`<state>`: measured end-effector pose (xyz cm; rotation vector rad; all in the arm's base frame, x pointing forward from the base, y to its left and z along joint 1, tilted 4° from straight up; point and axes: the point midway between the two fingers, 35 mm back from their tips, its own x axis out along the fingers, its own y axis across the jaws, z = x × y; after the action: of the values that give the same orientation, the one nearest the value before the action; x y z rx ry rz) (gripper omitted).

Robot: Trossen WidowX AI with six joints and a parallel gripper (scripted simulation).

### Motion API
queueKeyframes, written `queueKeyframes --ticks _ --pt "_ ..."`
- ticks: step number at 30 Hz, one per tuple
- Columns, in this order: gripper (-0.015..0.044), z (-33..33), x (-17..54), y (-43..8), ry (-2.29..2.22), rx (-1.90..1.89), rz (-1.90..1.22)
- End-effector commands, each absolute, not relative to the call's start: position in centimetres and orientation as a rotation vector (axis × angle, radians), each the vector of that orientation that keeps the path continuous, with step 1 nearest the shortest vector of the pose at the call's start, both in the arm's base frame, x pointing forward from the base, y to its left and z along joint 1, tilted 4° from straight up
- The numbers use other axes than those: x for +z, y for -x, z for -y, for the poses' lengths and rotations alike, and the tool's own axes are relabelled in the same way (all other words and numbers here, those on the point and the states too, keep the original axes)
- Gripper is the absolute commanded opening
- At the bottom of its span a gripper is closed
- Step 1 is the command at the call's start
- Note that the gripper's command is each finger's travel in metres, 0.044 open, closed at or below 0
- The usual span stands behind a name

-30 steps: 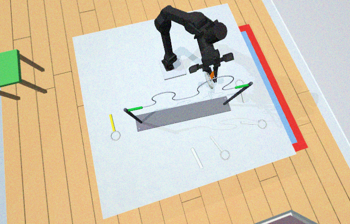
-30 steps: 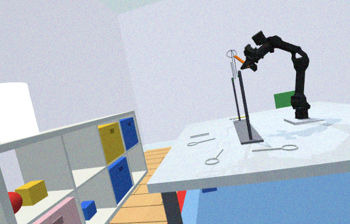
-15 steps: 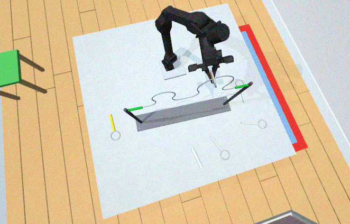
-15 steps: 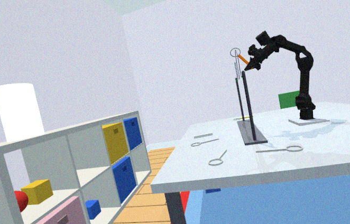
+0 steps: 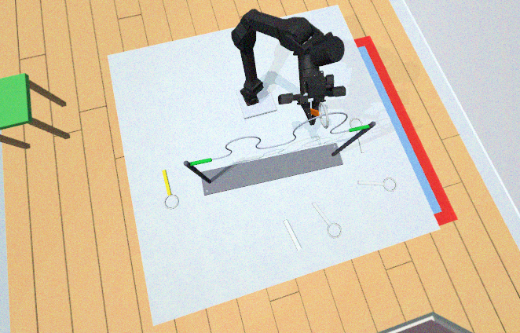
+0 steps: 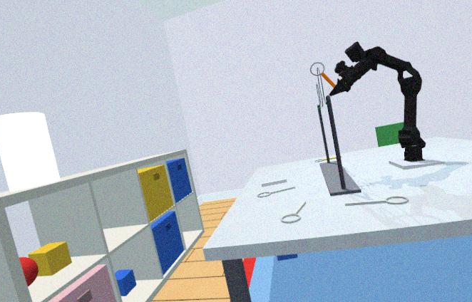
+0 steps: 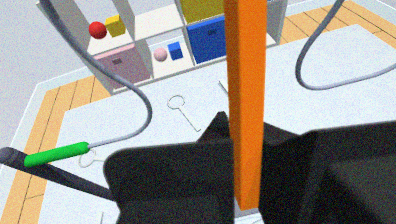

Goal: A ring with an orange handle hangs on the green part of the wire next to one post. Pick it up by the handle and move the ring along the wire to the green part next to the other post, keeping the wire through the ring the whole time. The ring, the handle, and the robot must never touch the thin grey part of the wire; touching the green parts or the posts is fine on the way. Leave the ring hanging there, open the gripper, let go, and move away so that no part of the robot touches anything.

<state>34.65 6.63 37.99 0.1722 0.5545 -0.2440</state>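
Your robot arm (image 5: 303,34) (image 6: 411,101) is black nearly all over, built from chunky, angular blocks joined by slimmer links. One joint housing (image 5: 331,49) shows as a fat, rounded drum. Your claw (image 5: 313,118) (image 6: 336,90) (image 7: 226,118) is black too, its fingers broad near the wrist view and tapering to narrow tips. Small dark blocks stick out on either side behind it. Beneath the foot you have a thin, pale, flat plate (image 5: 260,113) (image 6: 403,165) with straight edges.

Top is looking steeply down over the surface (image 5: 229,256); exterior is facing its edge; wrist is riding close behind the jaws.
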Motion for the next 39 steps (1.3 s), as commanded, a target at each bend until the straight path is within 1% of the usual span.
queueKeyframes --ticks 1,39 --pt "-0.015 -6.4 38.0 -34.6 -0.12 -0.257 -0.554" --pt "-0.015 -4.2 38.4 -34.3 0.396 -0.373 -0.555"
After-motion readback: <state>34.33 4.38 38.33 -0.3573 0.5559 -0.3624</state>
